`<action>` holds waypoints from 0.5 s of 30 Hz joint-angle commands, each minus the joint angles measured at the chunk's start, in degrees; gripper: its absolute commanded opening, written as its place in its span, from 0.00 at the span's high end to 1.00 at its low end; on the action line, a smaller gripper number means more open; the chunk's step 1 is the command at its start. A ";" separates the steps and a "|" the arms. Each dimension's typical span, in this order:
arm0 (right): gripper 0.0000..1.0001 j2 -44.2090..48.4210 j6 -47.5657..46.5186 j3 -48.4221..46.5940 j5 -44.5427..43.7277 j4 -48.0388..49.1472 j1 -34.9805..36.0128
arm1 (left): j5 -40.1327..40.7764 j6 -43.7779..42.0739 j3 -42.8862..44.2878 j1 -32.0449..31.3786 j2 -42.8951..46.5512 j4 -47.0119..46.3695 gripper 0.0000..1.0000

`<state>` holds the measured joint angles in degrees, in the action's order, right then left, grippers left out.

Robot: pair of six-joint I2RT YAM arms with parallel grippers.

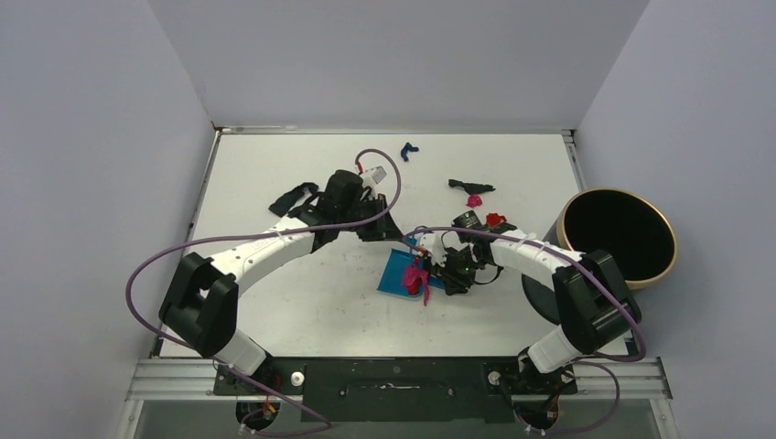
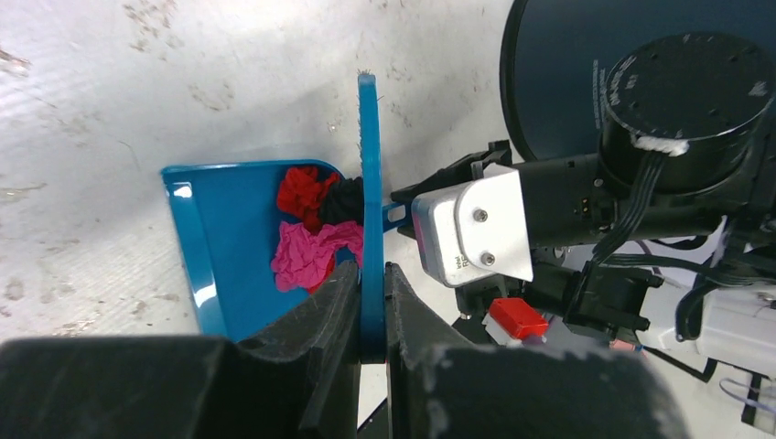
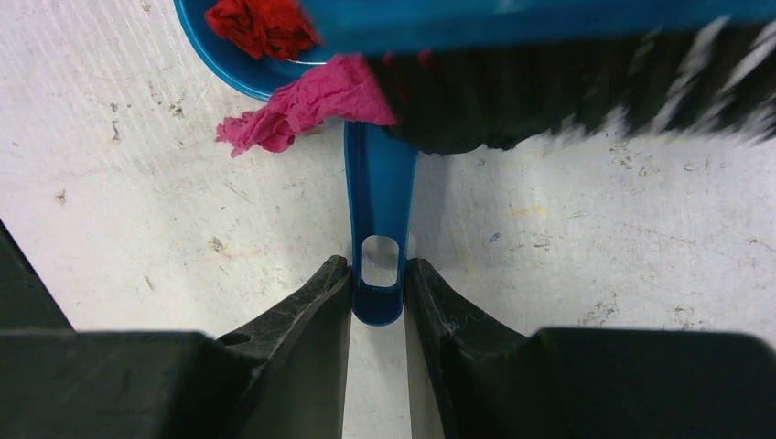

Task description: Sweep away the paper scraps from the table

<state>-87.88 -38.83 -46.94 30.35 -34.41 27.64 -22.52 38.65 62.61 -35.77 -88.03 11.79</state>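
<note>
Blue plastic fills both grips. The left end effector is clamped on the spine of the brush, and the right end effector is pinched onto the handle of the dustpan, just below its hanging hole.

Of the paper scraps, red, pink and black ones sit in the pan at centre frame, the pink one spilling over the rim by the handle. The rest lie loose on the white surface toward the top:

- a red scrap, a magenta scrap and a black strip up and right of the pan, nearest the right arm
- a dark blue bit farther up
- what looks like another black piece at upper left, beside the left arm

Seen from overhead, the pan's long axis runs left to right, with its handle toward the bin at the right edge. I can read no writing anywhere.
</note>
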 commanded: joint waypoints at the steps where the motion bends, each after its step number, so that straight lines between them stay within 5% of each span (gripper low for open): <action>1: 0.91 0.79 -0.89 -2.89 2.78 -2.08 -0.67 | -2.30 0.89 0.93 -1.61 -1.15 -4.05 1.00; 15: 0.92 2.36 -0.13 -3.31 1.31 -3.58 -0.83 | 2.66 -4.79 -0.47 -1.26 1.95 4.66 1.00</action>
<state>-87.85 -38.79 -47.90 30.81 -37.65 27.03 -21.96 36.64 62.17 -37.39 -89.01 14.68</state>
